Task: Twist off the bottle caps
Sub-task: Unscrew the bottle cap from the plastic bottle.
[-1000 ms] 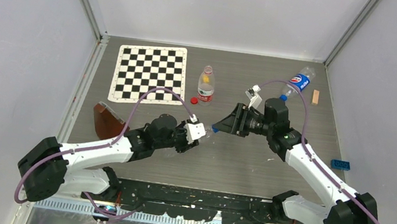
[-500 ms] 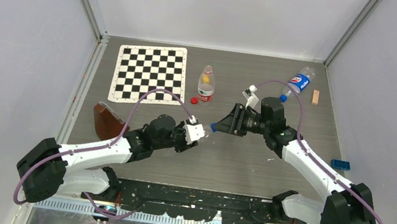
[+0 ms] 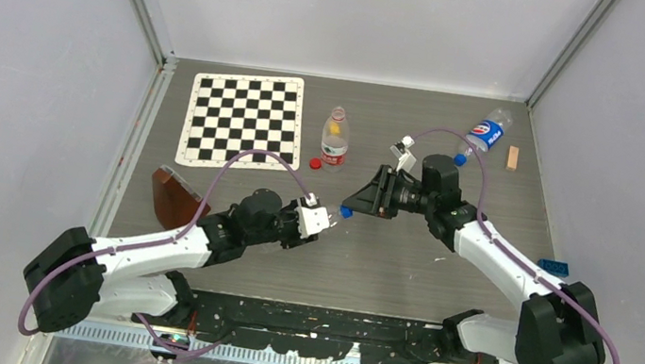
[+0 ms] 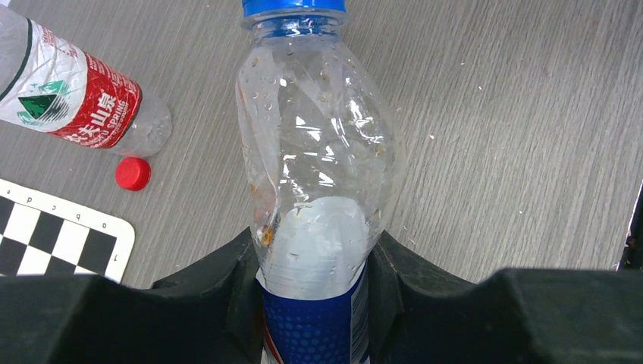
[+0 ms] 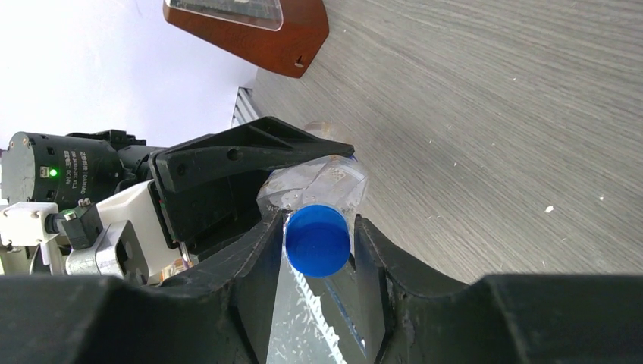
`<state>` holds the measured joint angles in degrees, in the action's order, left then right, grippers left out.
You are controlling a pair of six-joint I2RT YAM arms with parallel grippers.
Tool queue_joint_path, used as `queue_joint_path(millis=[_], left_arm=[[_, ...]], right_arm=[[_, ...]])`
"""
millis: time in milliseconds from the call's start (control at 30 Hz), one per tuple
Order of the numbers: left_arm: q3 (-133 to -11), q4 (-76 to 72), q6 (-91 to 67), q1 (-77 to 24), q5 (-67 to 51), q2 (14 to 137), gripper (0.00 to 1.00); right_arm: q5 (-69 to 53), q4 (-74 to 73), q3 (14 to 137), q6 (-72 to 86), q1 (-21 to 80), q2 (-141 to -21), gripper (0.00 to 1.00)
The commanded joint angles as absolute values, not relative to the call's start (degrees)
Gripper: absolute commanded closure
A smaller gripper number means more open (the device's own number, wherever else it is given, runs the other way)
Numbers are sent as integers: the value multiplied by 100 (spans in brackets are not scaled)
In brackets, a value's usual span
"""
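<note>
Within the right pincer (image 5: pixel 315 229), blue cap (image 5: pixel 317 243) not yet clamped; left pincer (image 4: pixel 315 246) grips the bottle (image 4: pixel 318 136); twist-off judged next.

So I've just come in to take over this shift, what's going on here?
The left gripper holds a clear blue-labelled bottle by its body, neck pointing toward the right arm. The right gripper is closing around that bottle's blue cap, which is not yet off. Farther back, the red-labelled bottle stands uncapped, its red cap lying on the table beside it. A third bottle lies near the far right corner.
</note>
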<state>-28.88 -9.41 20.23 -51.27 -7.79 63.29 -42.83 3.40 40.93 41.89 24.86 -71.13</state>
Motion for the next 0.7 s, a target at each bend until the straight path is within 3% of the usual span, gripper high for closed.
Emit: queue_joint_path(millis=[0, 167, 400, 533, 667], left_arm=[[-2938, -1211, 2155, -5150, -816, 6271, 95], [-2953, -1230, 2128, -5150, -781, 6307, 95], [-2934, -1230, 2109, -5150, -761, 6305, 95], [-2937, -1230, 2109, -5150, -763, 6298, 95], [-2921, -1250, 2093, -5150, -777, 6280, 95]], right_arm=[[-4620, 569, 4252, 4051, 2470, -7103, 53], [-4614, 494, 4245, 3965, 2470, -7063, 50], [-4654, 514, 4217, 3951, 2470, -7069, 56], [-4657, 492, 4187, 3889, 2470, -7031, 65], [-4762, 513, 4158, 3866, 2470, -6979, 55]])
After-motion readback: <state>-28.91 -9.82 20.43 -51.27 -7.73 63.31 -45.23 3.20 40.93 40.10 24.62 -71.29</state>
